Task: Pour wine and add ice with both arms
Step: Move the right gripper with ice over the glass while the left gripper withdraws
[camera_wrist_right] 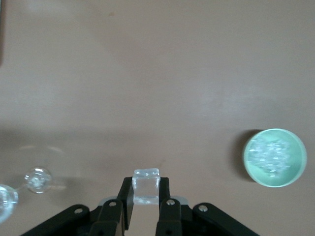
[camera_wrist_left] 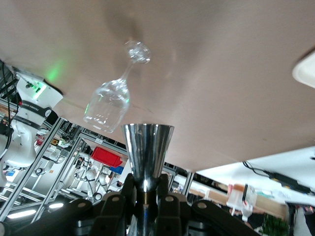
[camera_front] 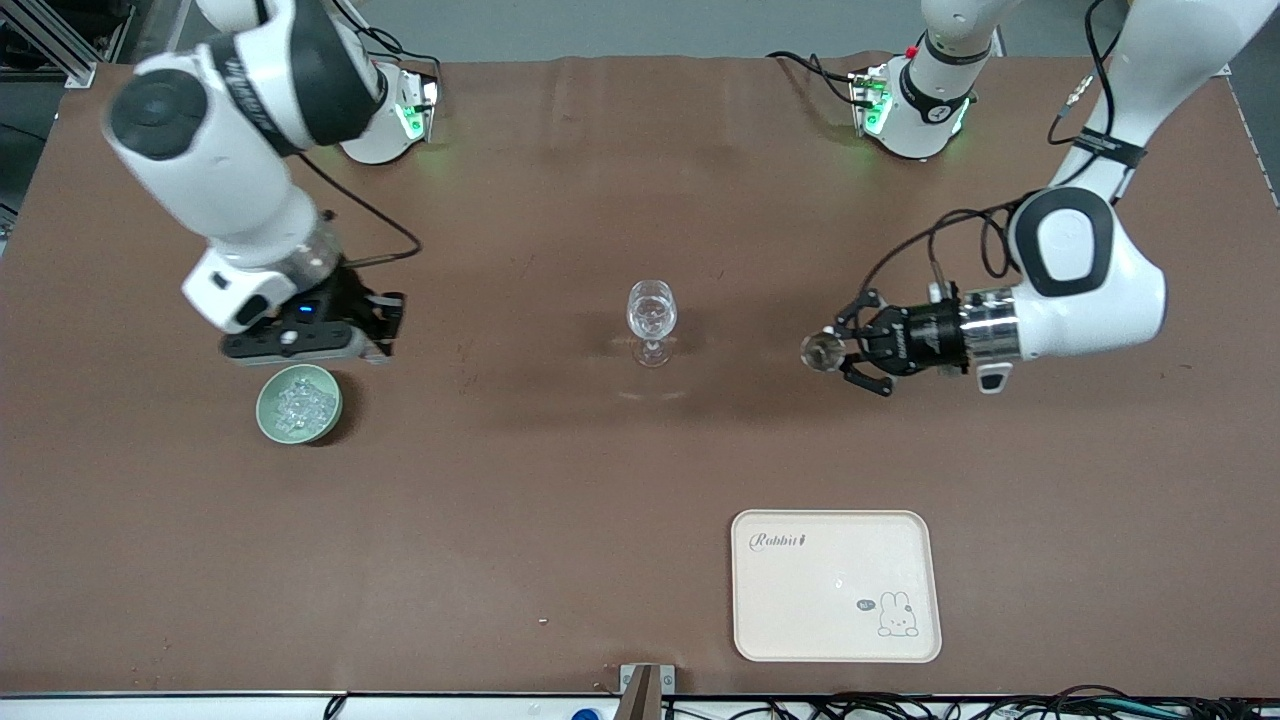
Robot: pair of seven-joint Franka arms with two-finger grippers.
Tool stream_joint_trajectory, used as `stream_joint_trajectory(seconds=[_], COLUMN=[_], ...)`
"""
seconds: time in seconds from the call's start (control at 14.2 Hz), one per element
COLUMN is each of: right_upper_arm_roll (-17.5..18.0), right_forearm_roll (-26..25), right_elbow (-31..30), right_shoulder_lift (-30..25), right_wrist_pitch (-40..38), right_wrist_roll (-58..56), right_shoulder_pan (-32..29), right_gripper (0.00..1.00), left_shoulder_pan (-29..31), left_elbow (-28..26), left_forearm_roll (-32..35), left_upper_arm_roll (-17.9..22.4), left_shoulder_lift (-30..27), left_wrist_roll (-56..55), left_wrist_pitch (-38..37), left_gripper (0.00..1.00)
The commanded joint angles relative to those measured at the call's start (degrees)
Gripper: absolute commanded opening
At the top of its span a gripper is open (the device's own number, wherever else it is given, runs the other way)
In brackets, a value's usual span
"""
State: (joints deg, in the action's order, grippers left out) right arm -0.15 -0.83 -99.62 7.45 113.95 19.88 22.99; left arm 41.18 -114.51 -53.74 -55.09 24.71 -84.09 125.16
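A clear wine glass stands mid-table; it also shows in the left wrist view and partly in the right wrist view. My left gripper is shut on a shiny steel cone-shaped cup, held upright above the table toward the left arm's end from the glass; the cup's two mouths point up and down. My right gripper is shut on one clear ice cube, above bare table beside the pale green bowl with its heap of ice. The bowl lies off to one side.
A cream tray with a rabbit drawing lies near the front camera, toward the left arm's end. Brown table covering runs all round. The arm bases stand along the table's edge farthest from the front camera.
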Motion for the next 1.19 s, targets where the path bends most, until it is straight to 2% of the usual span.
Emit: stream_joint_trajectory(seconds=[0.0, 0.35, 0.63, 0.98, 1.12], right_upper_arm_roll=[-0.5, -0.5, -0.5, -0.5, -0.5], right_forearm_roll=[-0.1, -0.1, -0.4, -0.3, 0.0], right_elbow=[4.6, 11.2, 13.7, 13.7, 13.7], right_shoulder_lift=[4.3, 12.7, 16.6, 19.0, 19.1], right_wrist_pitch=[-0.3, 0.0, 1.0, 3.2, 3.1], right_wrist_roll=[8.1, 21.2, 26.3, 29.0, 29.1], right_shoulder_pan=[4.6, 13.6, 19.1, 23.3, 24.0], right_gripper=[0.00, 0.00, 0.00, 0.00, 0.00], left_shoulder_pan=[0.8, -0.7, -5.3, -6.3, -9.6], left_elbow=[5.4, 18.3, 24.2, 29.2, 31.9], left_forearm_roll=[2.1, 2.7, 2.5, 2.4, 2.5], left_upper_arm_roll=[-0.1, 4.2, 11.5, 12.3, 15.9], left_shoulder_lift=[6.0, 18.2, 20.4, 27.0, 29.0], left_wrist_roll=[4.4, 11.8, 12.5, 20.5, 22.7], left_wrist_pitch=[-1.1, -1.1, -1.1, 0.0, 0.4], left_gripper=[0.01, 0.01, 0.01, 0.01, 0.01])
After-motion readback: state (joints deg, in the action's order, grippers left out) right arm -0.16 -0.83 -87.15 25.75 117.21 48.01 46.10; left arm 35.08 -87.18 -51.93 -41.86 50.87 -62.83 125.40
